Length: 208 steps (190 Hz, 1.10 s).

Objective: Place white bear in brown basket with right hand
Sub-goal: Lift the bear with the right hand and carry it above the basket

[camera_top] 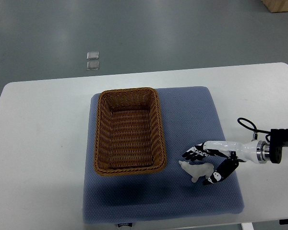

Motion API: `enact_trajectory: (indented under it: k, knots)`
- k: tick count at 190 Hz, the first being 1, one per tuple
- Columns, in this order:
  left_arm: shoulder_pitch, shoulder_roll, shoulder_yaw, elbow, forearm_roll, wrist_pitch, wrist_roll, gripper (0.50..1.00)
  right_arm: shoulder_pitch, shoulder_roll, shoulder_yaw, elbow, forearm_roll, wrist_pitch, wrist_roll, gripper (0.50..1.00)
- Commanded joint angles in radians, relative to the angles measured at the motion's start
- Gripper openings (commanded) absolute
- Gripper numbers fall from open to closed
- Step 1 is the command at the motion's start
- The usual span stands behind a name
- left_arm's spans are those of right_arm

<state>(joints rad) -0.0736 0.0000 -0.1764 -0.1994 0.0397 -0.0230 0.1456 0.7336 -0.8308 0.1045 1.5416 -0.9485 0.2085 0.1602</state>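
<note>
Loosely, the right robot hand (207,165) cups the plush white bear (197,170) beside the woven brown basket (128,132).

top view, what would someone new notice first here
The eye goes first to the brown woven wicker basket, empty, sitting on the left part of a blue padded mat on the white table. Next comes the robot's black-and-white right hand, reaching in from the right edge with its fingers curved around a small white plush bear that lies on the mat just off the basket's near right corner.
</note>
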Motion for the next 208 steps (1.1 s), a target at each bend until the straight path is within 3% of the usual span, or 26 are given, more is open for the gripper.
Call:
enact_trajectory:
  k: [1,13,35,61,100,144,208]
  knots:
    - [0.0,0.0,0.0,0.0,0.0,0.0,0.0,1.0,-0.011,-0.001,-0.002,0.0,-0.019,-0.014,0.013,0.829]
    - [0.0,0.0,0.0,0.0,0.002,0.0,0.0,1.0,-0.014,0.001,0.0,0.0,-0.026,-0.026,0.018,0.809]
    - [0.0,0.0,0.0,0.0,0.002,0.0,0.0,1.0,-0.016,0.002,-0.002,0.0,-0.038,-0.031,0.03,0.707]
    - [0.0,0.0,0.0,0.0,0.0,0.0,0.0,1.0,-0.017,0.006,-0.002,-0.002,-0.075,-0.058,0.042,0.501]
    - [0.0,0.0,0.0,0.0,0.002,0.0,0.0,1.0,-0.023,0.006,-0.002,-0.005,-0.093,-0.093,0.048,0.5]
    - [0.0,0.0,0.0,-0.002,0.002,0.0,0.0,1.0,0.009,-0.024,0.069,-0.003,-0.087,-0.08,0.053,0.5]
    - [0.0,0.0,0.0,-0.003,0.002,-0.002,0.0,1.0,0.282,-0.126,0.262,-0.051,0.005,0.141,0.021,0.5]
